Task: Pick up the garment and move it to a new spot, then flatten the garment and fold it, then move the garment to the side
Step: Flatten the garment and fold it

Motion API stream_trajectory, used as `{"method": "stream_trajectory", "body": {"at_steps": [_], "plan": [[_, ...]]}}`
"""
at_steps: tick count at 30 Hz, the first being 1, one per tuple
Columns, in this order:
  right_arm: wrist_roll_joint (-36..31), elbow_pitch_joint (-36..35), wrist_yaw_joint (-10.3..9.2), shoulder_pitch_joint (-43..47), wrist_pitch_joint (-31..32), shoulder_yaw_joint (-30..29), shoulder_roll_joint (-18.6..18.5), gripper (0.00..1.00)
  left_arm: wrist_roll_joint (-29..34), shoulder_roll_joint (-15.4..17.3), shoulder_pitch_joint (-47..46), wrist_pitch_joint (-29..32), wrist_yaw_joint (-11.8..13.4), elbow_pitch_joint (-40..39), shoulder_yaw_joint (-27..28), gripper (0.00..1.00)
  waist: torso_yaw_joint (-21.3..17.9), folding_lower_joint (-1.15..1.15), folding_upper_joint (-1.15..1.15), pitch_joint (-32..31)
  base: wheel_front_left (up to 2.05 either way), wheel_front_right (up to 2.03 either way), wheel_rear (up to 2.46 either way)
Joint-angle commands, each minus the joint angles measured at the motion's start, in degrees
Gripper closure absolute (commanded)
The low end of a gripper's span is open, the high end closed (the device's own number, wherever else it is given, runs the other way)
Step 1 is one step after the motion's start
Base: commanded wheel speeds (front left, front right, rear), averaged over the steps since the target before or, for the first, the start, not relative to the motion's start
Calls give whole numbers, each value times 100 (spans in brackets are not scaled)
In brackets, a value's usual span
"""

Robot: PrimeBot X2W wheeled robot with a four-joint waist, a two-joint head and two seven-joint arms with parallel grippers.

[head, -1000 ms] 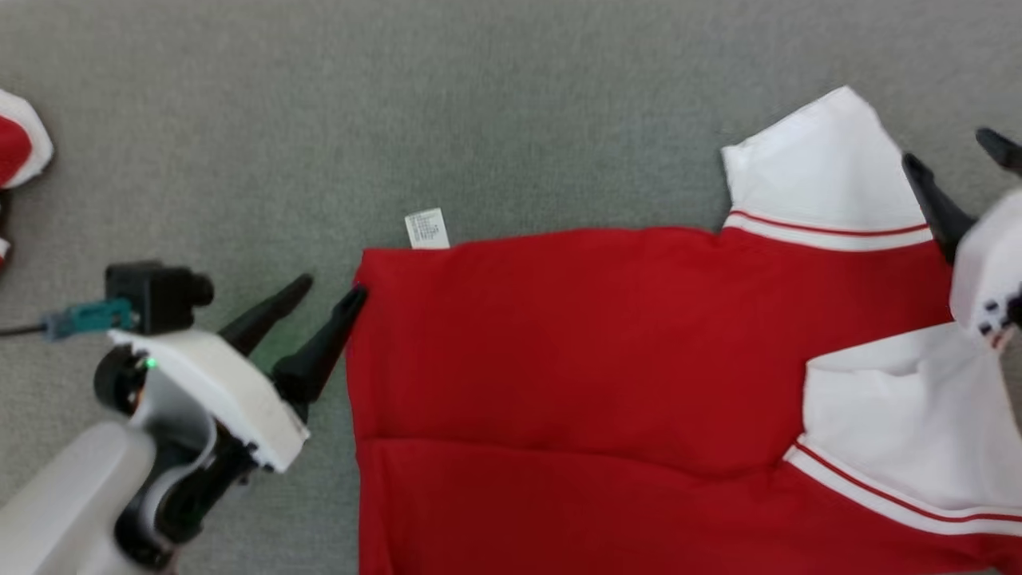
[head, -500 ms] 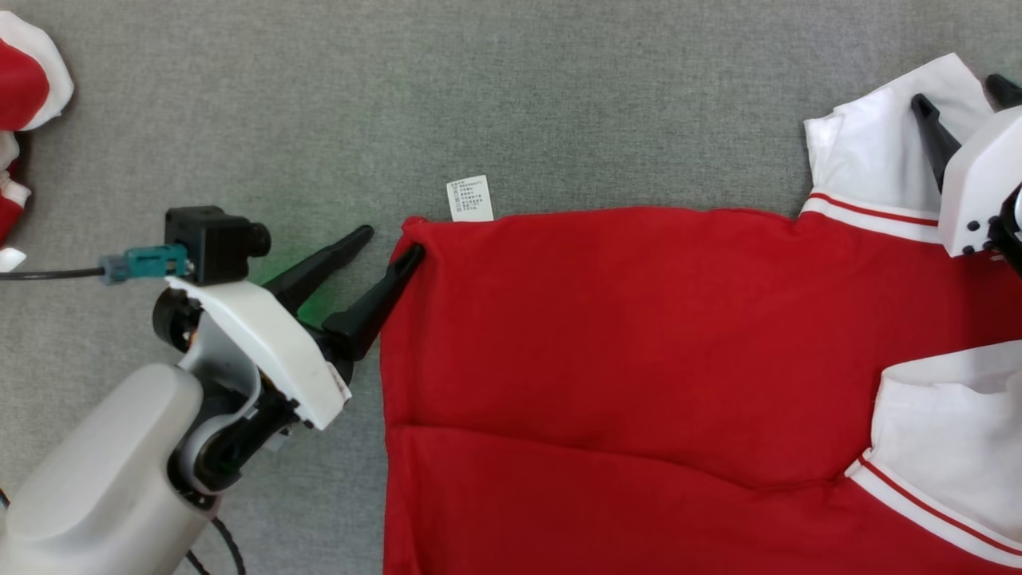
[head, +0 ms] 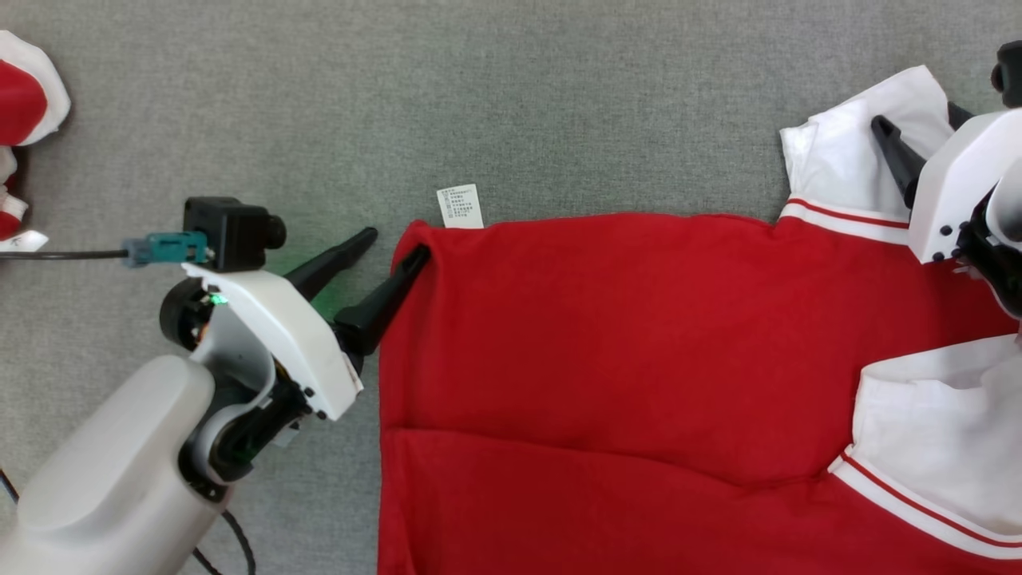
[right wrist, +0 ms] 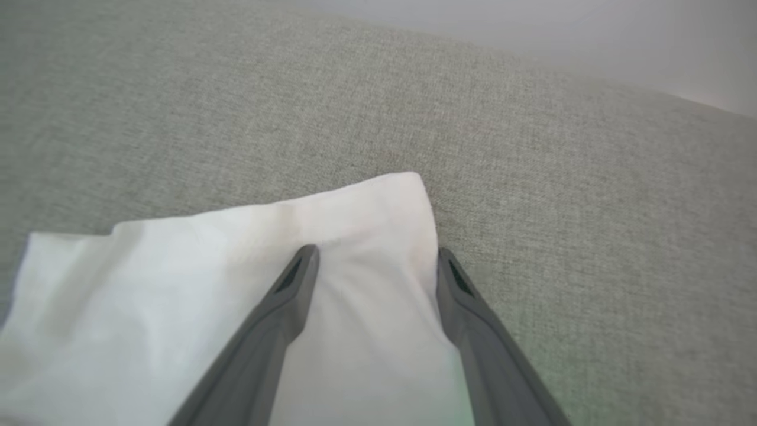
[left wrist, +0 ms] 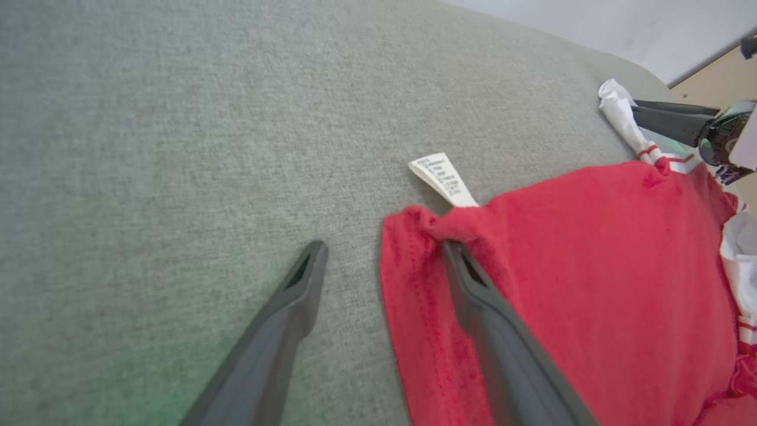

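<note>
Reads as a robotics lab or test bay, not a home; work surface (head: 559, 96) is one broad table wrapped in plain grey felt-like cloth, edge rounded in the left wrist view; past that edge, bare pale background (left wrist: 591, 18) and a strip of tan board (left wrist: 712, 80); a bundle (head: 20, 104) in the same red and white as the garment (head: 639, 359) lies at the left edge; exposed cable (head: 56, 255) runs to the arm-mounted camera (head: 227, 234).

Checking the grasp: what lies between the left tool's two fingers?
In the left wrist view, the garment's red corner and a strip of bare grey surface lie between them.
</note>
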Motion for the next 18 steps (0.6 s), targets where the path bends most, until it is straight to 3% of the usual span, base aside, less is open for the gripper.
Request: {"method": "stream_trajectory", "body": {"at_steps": [1,13,18], "plan": [[74,240,77,387,129,240,165,0,-70,-29,14,70,-45,-16,-72,0,1,0,0,-36,0,0,0],[264,330,71,495,50,452,102,0,-169,58,-10,246,-88,-171,-86,0,-82,0,0,-193,0,0,0],[308,406,64,467,144,532,73,0,-175,-71,-75,362,-109,15,-224,0,-126,0,0,-172,0,0,0]]}}
